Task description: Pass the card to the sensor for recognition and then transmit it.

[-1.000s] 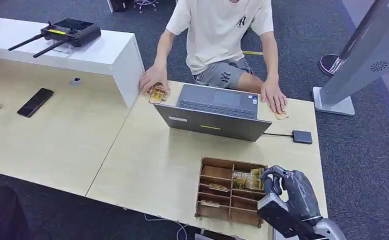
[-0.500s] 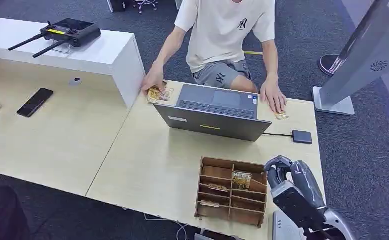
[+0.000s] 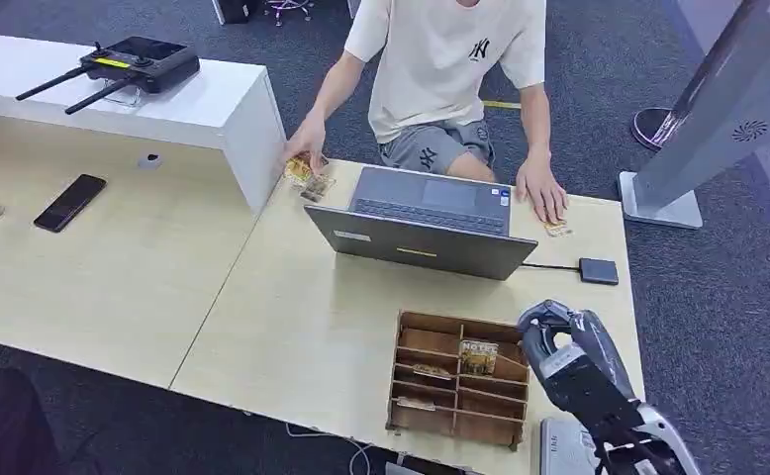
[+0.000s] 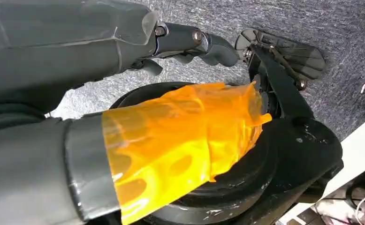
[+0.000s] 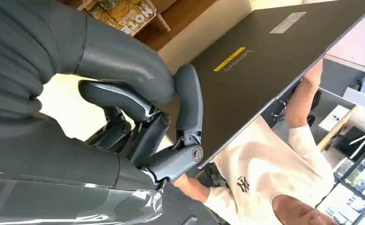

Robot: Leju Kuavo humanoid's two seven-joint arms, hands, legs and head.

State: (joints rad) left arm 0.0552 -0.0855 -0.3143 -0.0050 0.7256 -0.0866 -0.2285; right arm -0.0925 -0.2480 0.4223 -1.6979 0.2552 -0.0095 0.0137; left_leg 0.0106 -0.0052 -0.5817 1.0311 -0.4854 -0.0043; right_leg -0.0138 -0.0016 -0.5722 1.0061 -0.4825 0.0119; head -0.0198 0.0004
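Note:
A yellow "HOTEL" card [image 3: 478,356] [image 5: 124,11] lies in a compartment of the brown wooden organizer [image 3: 397,376] at the table's near edge. My right hand [image 3: 564,351] [image 5: 138,108] hovers over the organizer's right end, beside the card and apart from it, fingers curled with nothing in them. The small black sensor box [image 3: 598,270] sits on the table beyond it, cabled to the grey laptop [image 3: 421,242] [image 5: 265,61]. My left hand [image 4: 138,117], its thumb wrapped in orange tape, hangs over the carpet and holds nothing, fingers stretched out.
A person sits behind the laptop, one hand [image 3: 307,148] on loose cards [image 3: 307,180], the other [image 3: 542,190] by a card [image 3: 557,230]. A phone [image 3: 69,202] and a raised white counter [image 3: 213,109] stand left; a grey kiosk stand [image 3: 698,129] is at the right.
My right hand has drawn back from the card and risen to the organizer's right end; the card stays in its compartment. The person's hand has slid the loose cards a little away.

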